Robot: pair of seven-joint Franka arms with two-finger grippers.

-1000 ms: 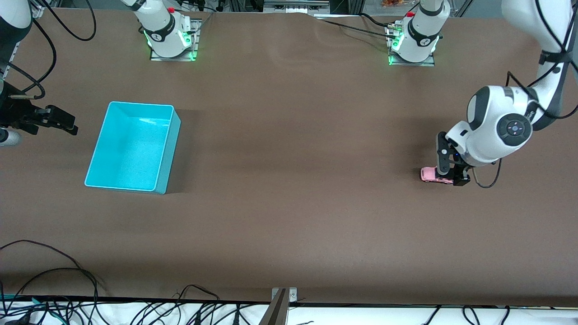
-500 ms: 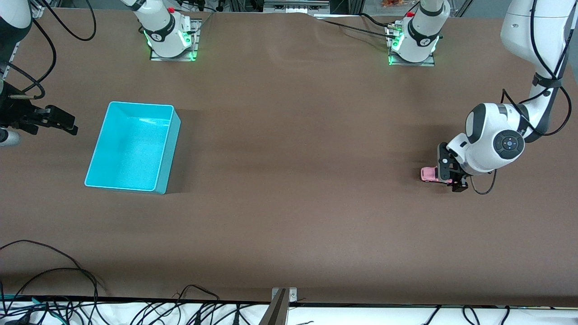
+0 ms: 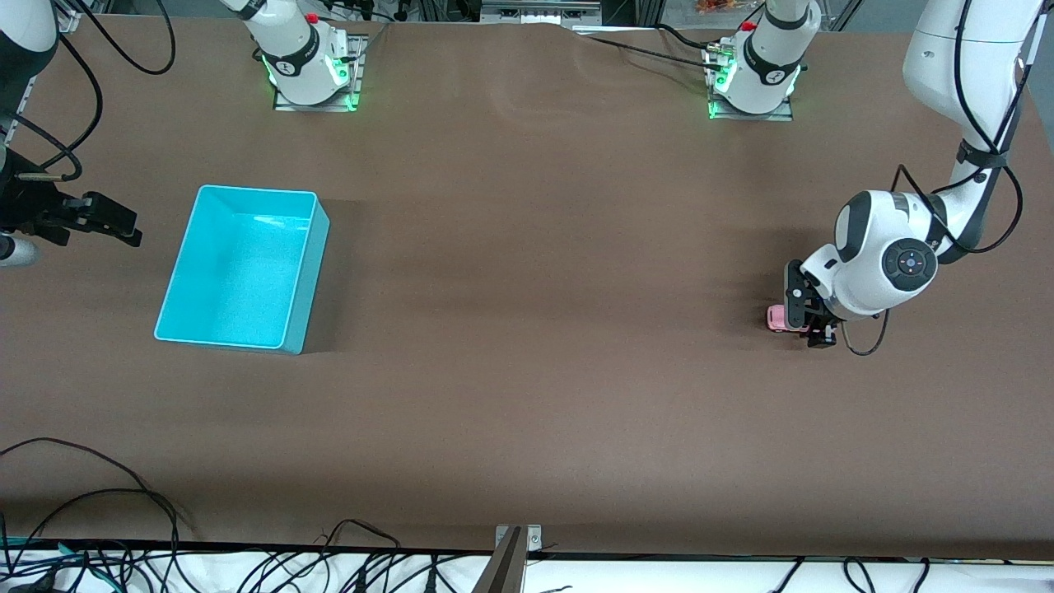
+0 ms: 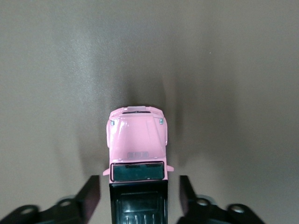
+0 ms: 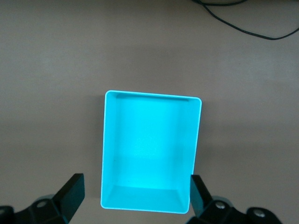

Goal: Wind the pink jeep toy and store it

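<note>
Left end effector [image 4: 138,196] down astride pink jeep toy [image 4: 137,154], fingers part-open, gaps visible, not gripping. Right end effector [image 5: 135,198] wide open, empty, over turquoise bin [image 5: 107,154].

Brown matte table [image 3: 527,329] under even overhead light; tangled black cables [image 3: 165,560] along white near edge.

The jeep [image 4: 138,140], between the left gripper's [image 4: 138,196] matt black fingers [image 4: 89,195], looks like glossy pink plastic or painted metal, with a ribbed black roof. The bin [image 5: 150,151] under the right gripper [image 5: 135,193] is smooth, shiny turquoise plastic. The table [image 3: 535,288] cover is matt brown, cloth-like.
</note>
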